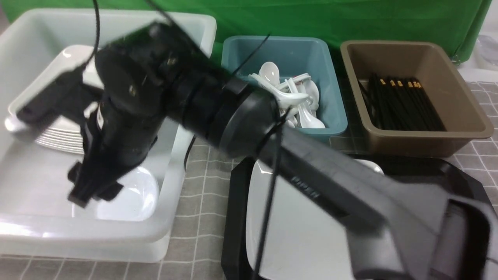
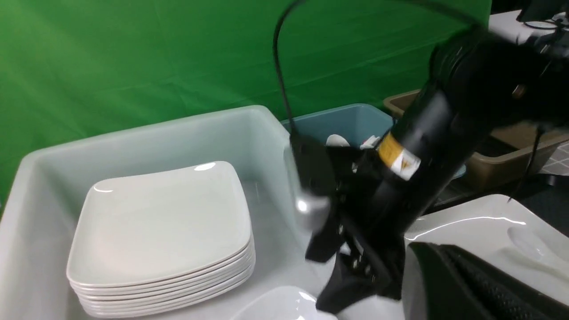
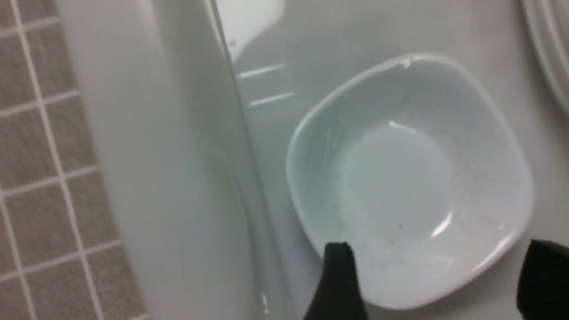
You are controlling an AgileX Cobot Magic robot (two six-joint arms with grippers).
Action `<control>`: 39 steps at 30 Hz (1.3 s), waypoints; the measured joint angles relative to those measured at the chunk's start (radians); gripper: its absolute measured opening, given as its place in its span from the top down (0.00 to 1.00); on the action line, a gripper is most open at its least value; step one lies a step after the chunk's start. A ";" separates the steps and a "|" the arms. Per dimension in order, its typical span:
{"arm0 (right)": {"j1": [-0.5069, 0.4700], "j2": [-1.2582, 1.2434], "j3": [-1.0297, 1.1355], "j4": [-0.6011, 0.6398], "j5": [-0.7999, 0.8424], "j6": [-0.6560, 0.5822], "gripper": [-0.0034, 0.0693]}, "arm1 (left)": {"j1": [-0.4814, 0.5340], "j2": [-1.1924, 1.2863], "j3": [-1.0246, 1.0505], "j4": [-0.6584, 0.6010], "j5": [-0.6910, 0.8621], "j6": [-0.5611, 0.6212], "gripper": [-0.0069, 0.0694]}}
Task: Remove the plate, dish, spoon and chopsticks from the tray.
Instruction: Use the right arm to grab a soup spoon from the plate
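**Over the white tub, right tool spread wide above the dish**

Down inside the white tub [image 1: 171, 167] we go. The right tool [image 3: 440, 280] hangs with its two black fingers [image 3: 338, 280] set far apart and nothing between them. Straight beneath it sits the dish [image 3: 409, 178], small, white and upright on the tub floor. The near rim of the dish falls between the fingers, and it can't be seen whether either one touches it. Just beyond the tool, in the same tub, rises a stack of plates [image 2: 160, 231]. The dish lies apart from that stack.

Over to the left tool [image 2: 449, 275]: its jaws are pressed together, and it hangs over the plate [image 2: 471, 218]. Whether it touches the plate can't be told. That plate lies flat in the black tray [image 1: 235, 202] on the checked desk [image 1: 202, 186]. A pale spoon [image 2: 526, 242] rests on the plate, just past the left tool.

Farther out, beyond the right arm, stand a teal tub [image 1: 334, 116] of spoons and a brown tub [image 1: 467, 116] of chopsticks [image 1: 404, 105].
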 joint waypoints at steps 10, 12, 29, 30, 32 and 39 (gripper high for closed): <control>-0.002 -0.387 0.211 -0.105 0.000 0.118 0.80 | 0.000 0.135 0.000 -0.019 0.014 0.012 0.90; -0.009 -0.518 0.387 -0.180 0.000 0.153 0.89 | 0.000 0.208 0.000 -0.038 0.023 0.035 0.90; -0.321 -1.026 1.604 -0.232 -0.205 0.556 0.52 | 0.000 0.674 0.001 -0.404 -0.189 0.302 0.90; -0.325 -0.998 1.638 -0.223 -0.264 0.563 0.43 | 0.000 0.701 0.001 -0.407 -0.207 0.308 0.90; -0.332 -0.966 1.663 -0.215 -0.336 0.573 0.38 | 0.000 0.719 0.001 -0.415 -0.225 0.319 0.90; -0.425 -0.802 1.678 -0.206 -0.505 0.590 0.37 | 0.000 0.722 0.001 -0.454 -0.240 0.360 0.90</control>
